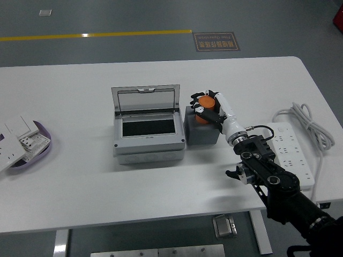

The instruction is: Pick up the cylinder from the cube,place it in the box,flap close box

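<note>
Your right hand (206, 108) is at the orange cylinder (203, 101), which sits on top of the dark grey cube (202, 131), just to the right of the grey box (148, 128). The fingers are curled around the cylinder from the right side, so it looks like a grasp, though you cannot see from here whether the cylinder has left the cube's top or is only wrapped. The left arm is not in view.

Before you lift, make sure the fingers close evenly on both sides of the cylinder; a round, smooth piece like this will likely roll out of a lopsided grip. Lift straight up until it is clear of the cube, so you do not drag the cube sideways or tip it toward the box.

The box is touching or nearly touching the cube on its left, and its lid (146, 100) stands up at the back, leaving the dark opening free. Carry the cylinder left over the near part of the opening, well in front of the raised lid, so your knuckles do not knock the lid down early. Lower it into the opening before you let go, rather than dropping it from height.

Keep your forearm away from the white power strip (292, 151) and its cable (308, 120) on the right, and ignore the tray of parts (43, 151) at the far left
</note>
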You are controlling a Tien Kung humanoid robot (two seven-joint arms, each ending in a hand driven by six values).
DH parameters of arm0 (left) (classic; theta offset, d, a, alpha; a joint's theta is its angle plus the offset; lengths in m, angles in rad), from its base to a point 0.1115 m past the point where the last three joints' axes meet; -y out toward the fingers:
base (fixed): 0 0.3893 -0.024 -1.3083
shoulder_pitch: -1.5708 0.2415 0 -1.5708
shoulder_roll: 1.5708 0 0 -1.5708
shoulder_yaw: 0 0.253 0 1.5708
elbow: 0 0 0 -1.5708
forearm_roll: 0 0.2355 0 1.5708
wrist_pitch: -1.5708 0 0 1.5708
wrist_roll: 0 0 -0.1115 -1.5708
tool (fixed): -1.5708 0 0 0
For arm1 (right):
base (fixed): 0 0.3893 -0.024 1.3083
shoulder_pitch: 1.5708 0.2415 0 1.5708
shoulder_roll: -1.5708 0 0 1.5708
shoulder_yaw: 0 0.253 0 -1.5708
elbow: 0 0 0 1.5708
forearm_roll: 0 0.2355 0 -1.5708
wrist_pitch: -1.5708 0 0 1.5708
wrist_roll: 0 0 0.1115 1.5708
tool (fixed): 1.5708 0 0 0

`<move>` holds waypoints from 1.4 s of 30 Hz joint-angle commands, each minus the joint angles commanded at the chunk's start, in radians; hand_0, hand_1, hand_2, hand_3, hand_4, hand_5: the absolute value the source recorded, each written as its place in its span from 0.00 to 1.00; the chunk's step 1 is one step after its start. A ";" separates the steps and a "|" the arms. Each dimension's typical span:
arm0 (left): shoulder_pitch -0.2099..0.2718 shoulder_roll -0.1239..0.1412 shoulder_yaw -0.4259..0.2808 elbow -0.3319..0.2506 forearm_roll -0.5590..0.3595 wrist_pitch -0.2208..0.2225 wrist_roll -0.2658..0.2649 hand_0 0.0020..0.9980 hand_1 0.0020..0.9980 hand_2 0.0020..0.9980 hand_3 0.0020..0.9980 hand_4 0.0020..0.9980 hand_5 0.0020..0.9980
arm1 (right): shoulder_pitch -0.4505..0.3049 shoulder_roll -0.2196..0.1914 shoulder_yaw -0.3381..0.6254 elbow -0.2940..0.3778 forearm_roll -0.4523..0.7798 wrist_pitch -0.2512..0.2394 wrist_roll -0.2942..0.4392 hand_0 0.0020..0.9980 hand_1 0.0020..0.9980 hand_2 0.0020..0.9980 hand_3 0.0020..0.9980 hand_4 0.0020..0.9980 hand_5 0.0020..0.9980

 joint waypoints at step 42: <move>0.010 0.004 -0.025 0.000 0.016 -0.001 0.013 0.61 0.58 0.56 0.60 0.67 0.27 | 0.213 0.000 -0.372 0.268 -0.705 0.094 -0.467 0.24 0.35 0.36 0.38 0.00 0.00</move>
